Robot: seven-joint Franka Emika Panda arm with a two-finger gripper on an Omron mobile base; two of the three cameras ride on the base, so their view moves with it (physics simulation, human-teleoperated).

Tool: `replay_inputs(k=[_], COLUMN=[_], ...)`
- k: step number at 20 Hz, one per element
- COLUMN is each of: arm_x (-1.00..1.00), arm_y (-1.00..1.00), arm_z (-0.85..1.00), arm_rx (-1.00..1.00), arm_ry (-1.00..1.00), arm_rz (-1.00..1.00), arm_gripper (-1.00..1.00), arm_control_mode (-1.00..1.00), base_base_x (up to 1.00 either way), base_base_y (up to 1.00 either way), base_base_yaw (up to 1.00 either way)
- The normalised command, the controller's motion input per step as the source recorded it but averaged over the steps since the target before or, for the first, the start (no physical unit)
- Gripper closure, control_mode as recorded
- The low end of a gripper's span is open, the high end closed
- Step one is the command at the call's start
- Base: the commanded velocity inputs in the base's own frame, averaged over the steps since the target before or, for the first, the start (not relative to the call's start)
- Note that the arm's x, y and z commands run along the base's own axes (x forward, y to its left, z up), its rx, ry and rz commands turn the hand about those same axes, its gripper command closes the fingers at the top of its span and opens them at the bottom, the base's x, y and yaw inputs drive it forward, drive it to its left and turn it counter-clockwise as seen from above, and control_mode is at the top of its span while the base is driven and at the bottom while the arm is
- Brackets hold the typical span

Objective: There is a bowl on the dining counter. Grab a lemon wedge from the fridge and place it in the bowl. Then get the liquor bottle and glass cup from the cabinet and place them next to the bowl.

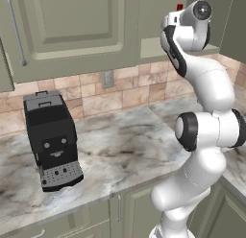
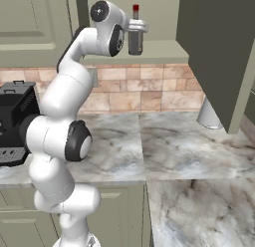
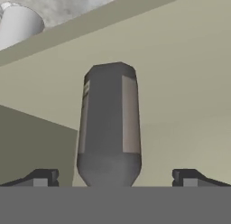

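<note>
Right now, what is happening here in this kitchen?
The white robot arm is reaching up into the open upper cabinet for the liquor bottle, a dark bottle with a red cap that stands on the shelf. Its claw is open, with one finger on each side of the bottle, and has not closed on it. A white object stands on the marble counter, and a black coffee machine stands further left.
</note>
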Motion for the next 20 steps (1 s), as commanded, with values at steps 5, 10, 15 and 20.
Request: replay_inputs(k=[5,10,15,20], arm_x=[0.19,0.11,0.08,0.11], arm_y=[-0.05,-0.09,-0.12,-0.03], arm_z=[-0.1,-0.07,-0.09,-0.15], arm_rx=[0.0,0.0,0.01,0.0], arm_ry=[0.0,0.0,0.0,0.0], arm_rz=[0.0,0.0,0.0,0.0], arm_gripper=[-1.0,-1.0,-1.0,-1.0], arm_control_mode=[-1.0,-1.0,-1.0,-1.0], base_base_x=[0.0,0.0,0.0,0.0], base_base_y=[0.0,0.0,0.0,0.0], base_base_yaw=[0.0,0.0,0.0,0.0])
